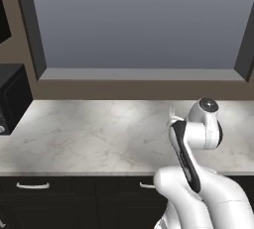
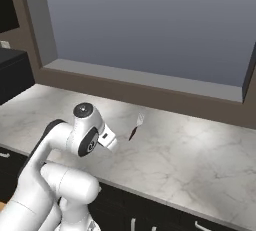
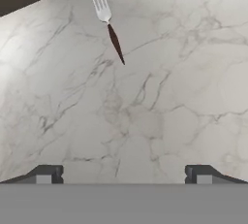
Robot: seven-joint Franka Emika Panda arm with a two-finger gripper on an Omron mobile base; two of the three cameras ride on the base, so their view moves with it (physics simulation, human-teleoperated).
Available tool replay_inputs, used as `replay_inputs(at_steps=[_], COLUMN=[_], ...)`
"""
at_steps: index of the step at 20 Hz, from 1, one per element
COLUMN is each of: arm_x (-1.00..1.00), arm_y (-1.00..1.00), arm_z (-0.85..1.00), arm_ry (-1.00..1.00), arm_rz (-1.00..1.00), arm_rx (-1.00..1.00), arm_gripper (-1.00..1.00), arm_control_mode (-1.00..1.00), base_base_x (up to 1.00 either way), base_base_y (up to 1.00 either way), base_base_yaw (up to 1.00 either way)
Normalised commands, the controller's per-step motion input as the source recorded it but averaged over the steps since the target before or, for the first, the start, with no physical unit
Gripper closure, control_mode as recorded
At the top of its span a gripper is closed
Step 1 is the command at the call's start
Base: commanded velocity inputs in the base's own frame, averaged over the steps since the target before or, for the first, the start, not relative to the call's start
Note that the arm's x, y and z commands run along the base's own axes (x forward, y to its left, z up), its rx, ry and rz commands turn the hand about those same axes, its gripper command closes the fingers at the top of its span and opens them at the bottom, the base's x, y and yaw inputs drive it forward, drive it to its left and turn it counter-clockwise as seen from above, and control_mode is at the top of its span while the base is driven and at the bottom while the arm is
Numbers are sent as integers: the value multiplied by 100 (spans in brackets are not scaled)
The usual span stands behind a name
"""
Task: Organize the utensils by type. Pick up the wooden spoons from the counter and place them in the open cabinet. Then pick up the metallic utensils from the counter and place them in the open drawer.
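While I watch both base cams, the counter (image 1: 89,134) runs wide and white w/ grey veins, over black cabinet fronts w/ silver handles (image 1: 32,186). Behind it sits a large grey window recess (image 2: 150,30) w/ a sill. At far left I see a black appliance (image 1: 12,96) on the worktop. Arm is folded low over the front edge. Gripper (image 3: 123,173) is spread wide, nothing between the tips, bare marble below it. Fork (image 3: 108,23), silver head w/ dark handle, lies flat on the counter ahead of the tips, well apart from them, tines toward the back wall. Nothing lies between the tips and the fork.
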Motion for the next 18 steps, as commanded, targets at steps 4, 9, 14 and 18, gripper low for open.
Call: replay_inputs(at_steps=[4, 9, 14, 18], arm_x=[61, 59, 59, 50], arm_y=[-27, -9, -11, -35], arm_z=[0, 0, 0, -3], arm_ry=[2, 13, 7, 0], arm_rz=[9, 5, 1, 0], arm_rx=[-1, -10, -4, 0], arm_gripper=[-100, -100, -100, -100], arm_control_mode=[-100, -100, -100, -100], base_base_x=[0, 0, 0, 0], base_base_y=[0, 0, 0, 0], base_base_yaw=[0, 0, 0, 0])
